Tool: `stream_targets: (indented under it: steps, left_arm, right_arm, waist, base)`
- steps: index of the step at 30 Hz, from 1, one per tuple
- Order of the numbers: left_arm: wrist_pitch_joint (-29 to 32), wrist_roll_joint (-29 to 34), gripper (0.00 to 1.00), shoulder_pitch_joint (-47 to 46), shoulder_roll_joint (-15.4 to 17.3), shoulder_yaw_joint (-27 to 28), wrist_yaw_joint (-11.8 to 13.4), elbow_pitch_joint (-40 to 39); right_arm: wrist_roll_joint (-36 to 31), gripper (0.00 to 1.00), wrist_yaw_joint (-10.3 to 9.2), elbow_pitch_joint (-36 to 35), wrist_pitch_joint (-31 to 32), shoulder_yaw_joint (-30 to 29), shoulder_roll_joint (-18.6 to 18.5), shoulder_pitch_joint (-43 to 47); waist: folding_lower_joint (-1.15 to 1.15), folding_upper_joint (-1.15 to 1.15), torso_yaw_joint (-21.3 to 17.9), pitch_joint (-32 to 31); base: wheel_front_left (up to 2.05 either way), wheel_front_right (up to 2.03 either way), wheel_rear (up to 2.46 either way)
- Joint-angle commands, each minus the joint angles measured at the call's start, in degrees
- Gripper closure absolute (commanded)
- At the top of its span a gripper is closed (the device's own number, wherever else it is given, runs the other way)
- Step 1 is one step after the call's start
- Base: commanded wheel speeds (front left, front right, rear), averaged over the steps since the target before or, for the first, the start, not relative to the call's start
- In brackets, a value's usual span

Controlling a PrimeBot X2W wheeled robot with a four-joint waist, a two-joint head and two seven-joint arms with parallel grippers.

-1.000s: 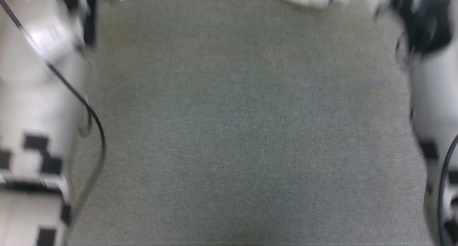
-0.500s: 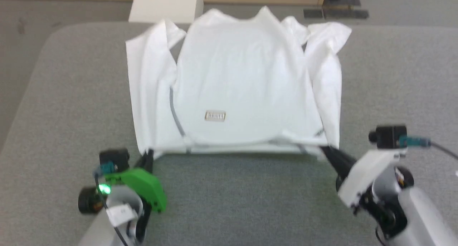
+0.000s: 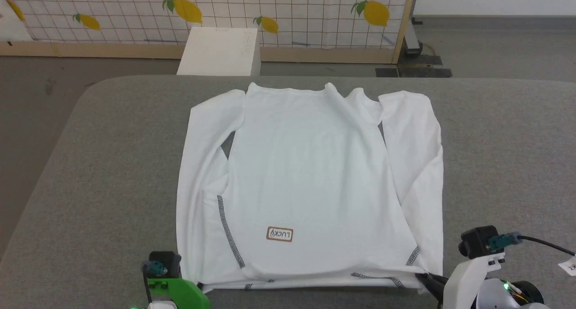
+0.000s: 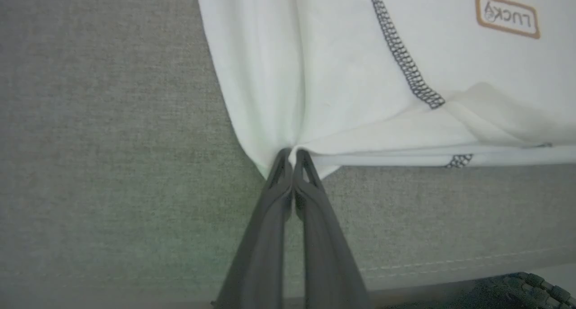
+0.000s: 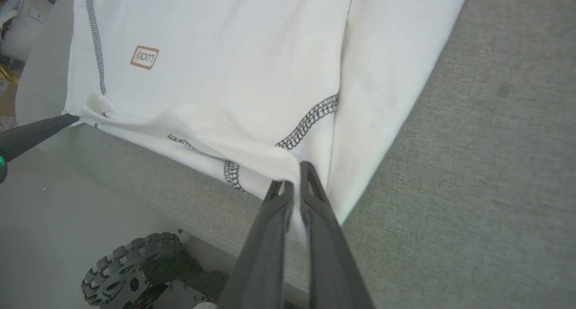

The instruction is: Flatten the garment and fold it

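Garment [image 3: 310, 174] lies spread mid-desk [image 3: 103, 174], hem at the near edge, shoulders toward the far edge, both sleeves [image 3: 418, 156] laid along the body. Left pincer [image 4: 291, 154] is clenched on the near left hem corner and right pincer [image 5: 292, 178] on the near right one, probably to pull the cloth taut and flat before folding. How many layers each pinches is unclear. Count: one garment, two sleeves, one LUCKY patch [image 3: 279, 234], two pincers, one white box [image 3: 219, 51] beyond the far edge.
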Motion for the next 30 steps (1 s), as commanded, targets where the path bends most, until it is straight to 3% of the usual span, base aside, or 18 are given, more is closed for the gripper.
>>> stream_targets:
  steps: [1, 10, 11, 12, 13, 18, 25, 30]
  left_arm:
    - [1.40, 0.33, 1.00, 2.15, 2.25, 0.44, 1.57, 0.47]
    - [4.25, -0.26, 1.00, 1.56, 1.94, -0.34, 2.16, -1.67]
    - [4.74, -0.66, 0.96, 1.45, 1.88, -0.24, 2.10, -1.74]
    - [5.18, -0.87, 0.83, 1.38, 1.95, -0.22, 2.06, -1.85]
    - [6.98, -1.90, 0.00, 1.53, 2.44, 0.20, 2.24, -2.60]
    - [11.05, -4.52, 0.00, 2.95, 4.13, 1.66, 2.84, -6.09]
    - [16.20, -9.43, 0.00, 6.66, 7.54, 5.70, 4.58, -16.69]
    - [9.88, -11.22, 0.00, 7.58, 7.87, 12.56, 6.69, -25.30]
  right_arm:
    - [-1.89, 1.00, -0.16, -0.55, 1.14, -1.44, -1.06, 0.80]
    - [-8.61, 1.00, -0.16, 1.74, 5.50, 0.77, 1.98, 0.06]
    - [-9.13, 1.00, -0.16, 2.24, 5.40, 0.78, 2.33, -0.24]
    - [-9.43, 0.80, -0.16, 2.51, 5.25, 0.92, 2.57, -0.45]
    - [-10.06, 0.00, -0.16, 2.77, 4.22, 0.78, 3.15, -1.03]
    - [-9.38, 0.00, -0.16, 1.09, 3.51, -1.04, 3.20, -0.91]
    - [-5.70, 0.00, -0.16, -6.62, 5.23, -6.82, 3.22, 1.12]
    - [-3.92, 0.00, -0.16, -12.20, 6.05, -13.87, 4.61, 0.62]
  waist:
    - [0.01, 0.00, 0.07, 0.42]
    - [0.01, 0.00, 0.16, 2.00]
    - [0.01, 0.00, 0.15, 2.13]
    - [0.01, 0.00, 0.14, 2.19]
    - [0.01, 0.00, 0.01, 2.24]
    - [0.01, 0.00, -0.18, 1.87]
    - [0.01, 0.00, -0.45, 1.26]
    - [0.01, 0.00, -0.50, 1.92]
  base:
    - [0.00, 0.00, 0.00]
    - [0.00, 0.00, 0.00]
    - [0.00, 0.00, 0.00]
    - [0.00, 0.00, 0.00]
    - [0.00, 0.00, 0.00]
    - [0.00, 0.00, 0.00]
    - [0.00, 0.00, 0.00]
    - [0.00, 0.00, 0.00]
